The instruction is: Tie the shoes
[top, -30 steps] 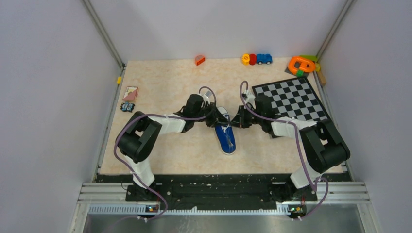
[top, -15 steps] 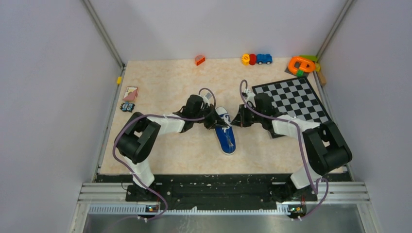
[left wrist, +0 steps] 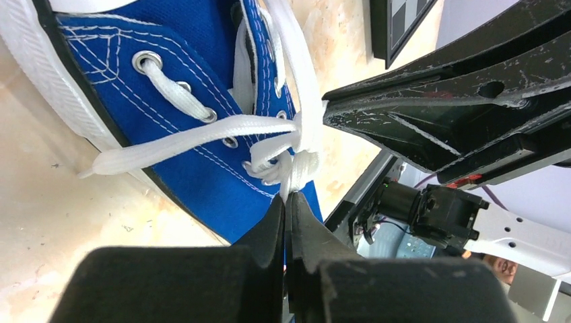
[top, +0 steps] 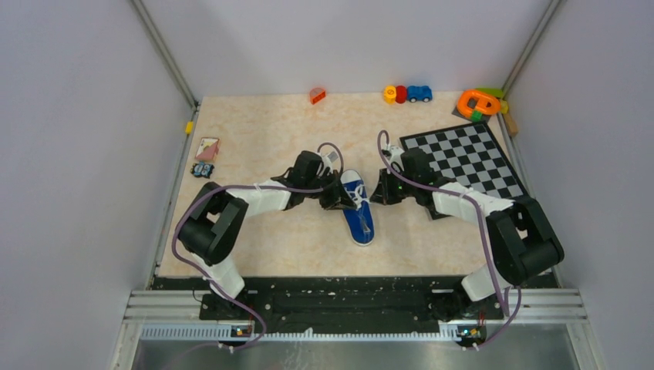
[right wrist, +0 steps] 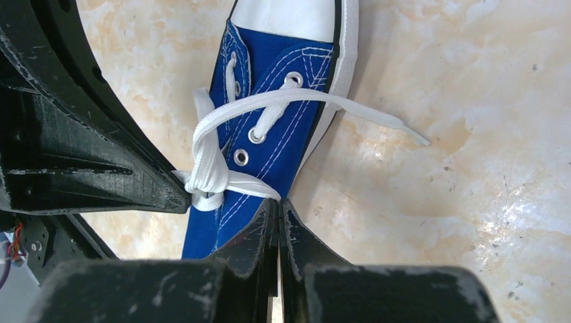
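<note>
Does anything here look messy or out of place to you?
Only the sneaker: its laces are bunched in a loose half-knot, pinched by the left gripper and right gripper, and one lace end trails off its side onto the table. Nothing looks spilled or broken.

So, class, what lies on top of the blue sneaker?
White laces cross the sneaker into a knot, pinched by the left gripper and right gripper. The gripped strand ends are hidden.

A robot lab test cell: plain grey walls (top: 77, 154), aluminium framing (top: 162, 304), a marbled tabletop (top: 262, 123).
</note>
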Robot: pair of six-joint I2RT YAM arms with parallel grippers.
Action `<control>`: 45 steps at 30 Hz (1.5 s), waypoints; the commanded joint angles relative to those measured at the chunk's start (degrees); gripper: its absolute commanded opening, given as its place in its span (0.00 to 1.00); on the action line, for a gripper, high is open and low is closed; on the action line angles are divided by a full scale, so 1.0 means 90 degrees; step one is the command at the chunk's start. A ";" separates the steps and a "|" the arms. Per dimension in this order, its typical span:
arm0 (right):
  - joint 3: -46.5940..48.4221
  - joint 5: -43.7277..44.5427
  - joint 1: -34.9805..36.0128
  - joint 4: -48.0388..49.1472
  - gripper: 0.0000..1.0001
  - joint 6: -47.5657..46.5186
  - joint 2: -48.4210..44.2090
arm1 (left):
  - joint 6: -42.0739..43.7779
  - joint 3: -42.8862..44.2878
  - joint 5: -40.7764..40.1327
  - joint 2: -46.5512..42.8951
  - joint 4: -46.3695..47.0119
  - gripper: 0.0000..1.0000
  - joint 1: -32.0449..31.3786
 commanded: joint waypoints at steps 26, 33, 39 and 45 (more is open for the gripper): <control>0.0173 0.0017 0.0161 -0.0056 0.00 -0.0064 -0.0251 | 0.1344 0.0214 0.1055 -0.0146 0.0515 0.00 0.0190; 0.0185 -0.0016 0.0161 -0.0047 0.00 -0.0043 -0.0221 | 0.1452 0.0135 0.0986 -0.0200 0.0436 0.10 0.0251; 0.0194 -0.0037 0.0161 -0.0065 0.00 -0.0049 -0.0243 | 0.1398 0.0141 0.1004 -0.0128 0.0459 0.00 0.0287; 0.0184 0.0159 0.0161 -0.0116 0.00 -0.0028 -0.0236 | 0.1620 0.0131 0.0923 -0.0184 0.0188 0.00 0.0298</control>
